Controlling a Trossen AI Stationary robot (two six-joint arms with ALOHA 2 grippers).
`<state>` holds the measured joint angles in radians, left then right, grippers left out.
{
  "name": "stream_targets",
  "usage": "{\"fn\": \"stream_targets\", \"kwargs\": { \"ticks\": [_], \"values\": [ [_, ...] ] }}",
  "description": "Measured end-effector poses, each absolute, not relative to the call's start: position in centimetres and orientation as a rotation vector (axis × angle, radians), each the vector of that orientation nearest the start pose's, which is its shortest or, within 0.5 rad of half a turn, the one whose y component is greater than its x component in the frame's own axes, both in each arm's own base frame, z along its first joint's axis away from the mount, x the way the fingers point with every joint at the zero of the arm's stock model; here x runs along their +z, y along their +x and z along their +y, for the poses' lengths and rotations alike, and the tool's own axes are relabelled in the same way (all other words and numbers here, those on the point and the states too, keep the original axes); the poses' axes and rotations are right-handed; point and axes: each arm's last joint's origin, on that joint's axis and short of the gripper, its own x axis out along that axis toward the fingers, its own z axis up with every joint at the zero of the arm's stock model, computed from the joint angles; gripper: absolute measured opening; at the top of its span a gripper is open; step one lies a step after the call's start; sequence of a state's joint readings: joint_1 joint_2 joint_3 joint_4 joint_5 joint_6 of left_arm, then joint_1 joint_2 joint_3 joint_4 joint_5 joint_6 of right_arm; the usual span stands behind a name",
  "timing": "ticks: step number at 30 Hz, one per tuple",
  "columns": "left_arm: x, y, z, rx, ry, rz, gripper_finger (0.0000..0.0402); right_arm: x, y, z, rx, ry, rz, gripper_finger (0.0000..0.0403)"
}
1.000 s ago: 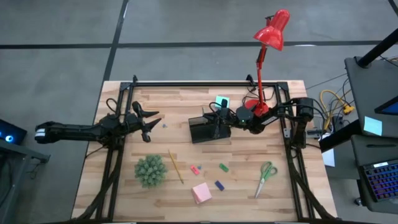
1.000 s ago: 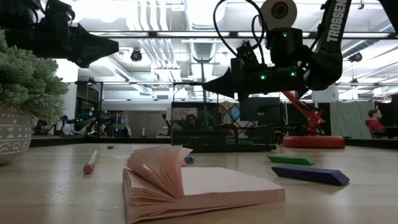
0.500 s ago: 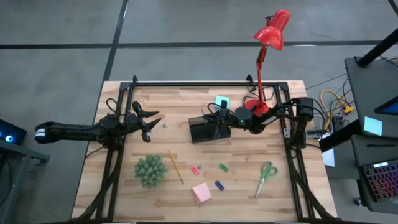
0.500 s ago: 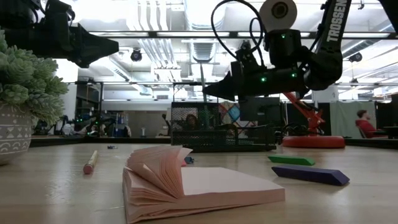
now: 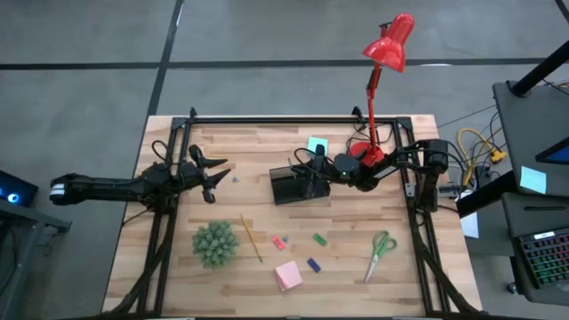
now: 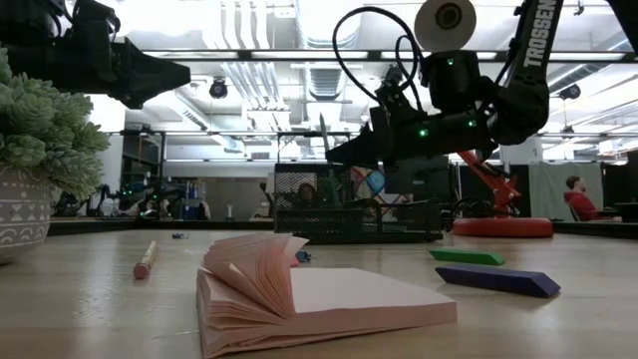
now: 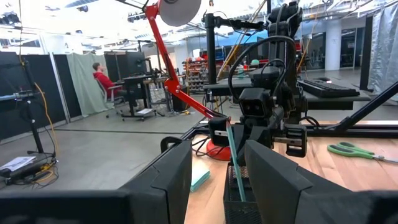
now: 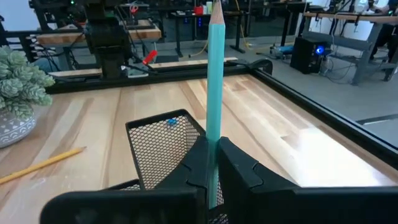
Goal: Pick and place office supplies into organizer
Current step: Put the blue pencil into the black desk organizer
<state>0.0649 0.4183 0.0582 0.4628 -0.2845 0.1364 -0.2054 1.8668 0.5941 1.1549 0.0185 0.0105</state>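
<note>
The thin teal pen (image 8: 214,74) stands upright in my right gripper (image 5: 311,169), which is shut on it above the black mesh organizer (image 5: 289,185). In the left wrist view the pen (image 7: 234,165) reaches down into the organizer (image 7: 239,208). My left gripper (image 5: 214,174) hangs open above the table, left of the organizer. Lying flat on the wood nearer the front are the yellow pencil (image 5: 252,237), pink sticky pad (image 5: 287,276), green-handled scissors (image 5: 380,253), and pink (image 5: 278,242), green (image 5: 319,238) and blue (image 5: 313,264) erasers. A teal pad (image 5: 317,145) lies behind the organizer. My right gripper pinches the teal pen's shaft (image 8: 214,134) between its two fingers (image 8: 198,163). The fingers come from the table's right, slanting a little downward, and lie across the pen. The pen stands upright with its lower end (image 7: 239,194) inside the organizer's mesh walls.
A green spiky plant in a pot (image 5: 215,244) stands front left, beside the pencil. The red lamp's base (image 5: 363,149) sits right behind my right arm. A black frame rail (image 5: 293,119) runs along the far edge. People sit in the room beyond the table.
My right gripper has tipped its fingers slightly downward and sunk a little toward the organizer, still shut on the pen. The left arm has kept still.
</note>
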Motion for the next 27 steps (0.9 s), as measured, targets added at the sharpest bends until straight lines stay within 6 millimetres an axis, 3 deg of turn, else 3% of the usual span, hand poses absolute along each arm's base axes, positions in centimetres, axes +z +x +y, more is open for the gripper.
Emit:
{"fn": "stream_targets", "kwargs": {
  "ticks": [27],
  "values": [
    [19.04, 12.34, 1.61, 0.355, 0.122, -0.079, 0.0137, 12.63, 31.67, -6.73, -0.237, 0.058, 0.146, 0.0013]
  ]
}}
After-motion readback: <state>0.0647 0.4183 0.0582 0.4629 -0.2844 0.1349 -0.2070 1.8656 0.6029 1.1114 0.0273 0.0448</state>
